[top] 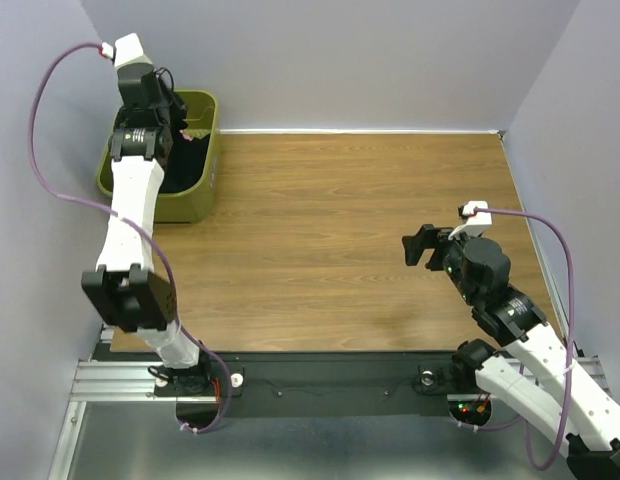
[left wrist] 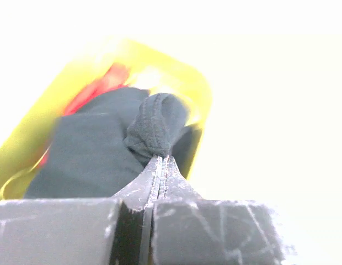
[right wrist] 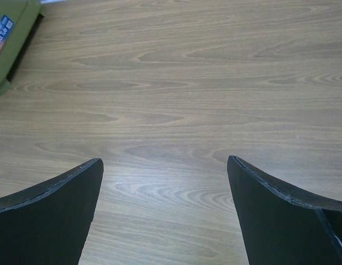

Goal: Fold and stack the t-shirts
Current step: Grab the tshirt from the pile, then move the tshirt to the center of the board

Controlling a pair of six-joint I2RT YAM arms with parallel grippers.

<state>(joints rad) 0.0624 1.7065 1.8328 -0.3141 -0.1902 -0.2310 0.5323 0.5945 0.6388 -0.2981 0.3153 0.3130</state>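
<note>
Left wrist camera: my left pincer (left wrist: 160,161) is pressed together on a fold of the soft black cloth t-shirt (left wrist: 157,124) above the olive-green plastic basket (top: 187,206), likely to lift it out.
Colleague: Your right pincer (right wrist: 164,160)? Labels?
Me: Spread over the wooden counter (right wrist: 176,83), idle; the basket's blue sticker (right wrist: 3,36) is unreadable.

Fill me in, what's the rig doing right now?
The left fingers are up above the olive-green basket at the far left of the table, shut on a pinched-up fold of the black t-shirt. Some red cloth shows behind it in the basket. The right fingers hang open over bare wood, holding nothing. No shirt is out on the table yet, so no folding has begun.
</note>
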